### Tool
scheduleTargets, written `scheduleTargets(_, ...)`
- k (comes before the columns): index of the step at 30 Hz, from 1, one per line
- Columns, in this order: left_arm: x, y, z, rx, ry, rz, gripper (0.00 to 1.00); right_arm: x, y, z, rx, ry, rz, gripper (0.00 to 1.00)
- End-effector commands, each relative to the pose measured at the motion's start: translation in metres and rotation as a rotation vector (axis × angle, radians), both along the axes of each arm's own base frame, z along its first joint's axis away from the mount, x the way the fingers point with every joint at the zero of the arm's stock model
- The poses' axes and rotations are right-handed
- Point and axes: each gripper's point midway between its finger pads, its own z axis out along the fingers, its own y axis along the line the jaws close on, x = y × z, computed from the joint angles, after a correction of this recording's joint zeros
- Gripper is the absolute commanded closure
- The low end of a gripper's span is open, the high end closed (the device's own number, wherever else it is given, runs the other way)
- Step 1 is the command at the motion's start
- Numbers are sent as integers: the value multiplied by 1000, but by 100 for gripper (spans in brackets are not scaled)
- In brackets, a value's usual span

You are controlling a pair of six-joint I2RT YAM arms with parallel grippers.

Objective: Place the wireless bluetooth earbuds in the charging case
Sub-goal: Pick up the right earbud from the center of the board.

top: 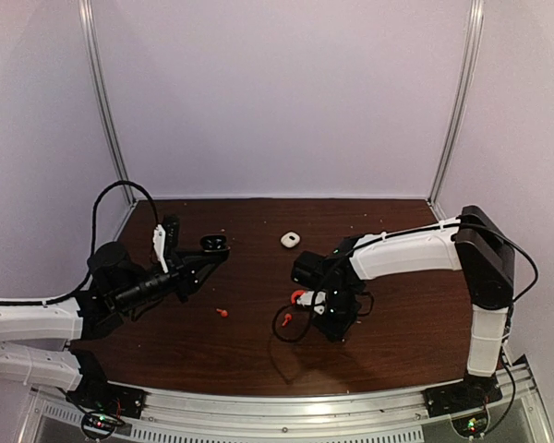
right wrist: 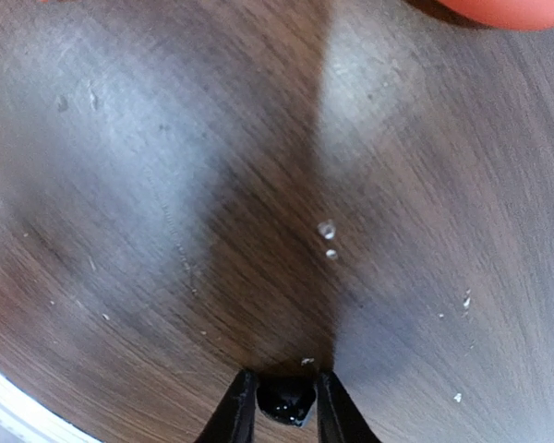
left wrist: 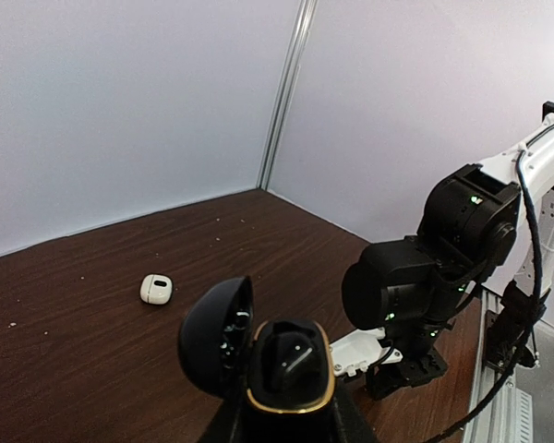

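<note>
1. While the left gripper (top: pixel 205 253) clamps the open black charging case (left wrist: pixel 291 374) aloft, lid tipped back, the right gripper (right wrist: pixel 286 411) pinches a small black earbud (right wrist: pixel 286 399) low over the wooden table (top: pixel 258 355).
2. Step in hand, apparently: picking up that earbud for the case.
3. Next, lift, cross over and align the earbud with a socket.
4. A red earbud (top: pixel 223 313) lies on the table between the arms.

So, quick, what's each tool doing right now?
Left tool: closed on the open black charging case.
Right tool: closed on a tiny black earbud.
</note>
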Motion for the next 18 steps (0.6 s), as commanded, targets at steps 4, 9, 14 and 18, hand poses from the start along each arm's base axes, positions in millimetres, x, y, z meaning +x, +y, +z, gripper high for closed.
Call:
scheduleTargets(4, 0, 1, 29, -56, -79, -4, 100, 1, -7, -3, -51, -14, 24, 85)
scheduleTargets(9, 0, 3, 31, -69, -91, 7, 100, 16, 7, 18, 36, -86, 3, 87)
scheduleTargets(14, -10, 6, 37, -105, -157, -22, 100, 53, 39, 79, 261, -262, -39, 88)
scheduleTargets(18, -27, -3, 46, -89, -268, -119, 100, 74, 65, 150, 479, -433, -27, 88)
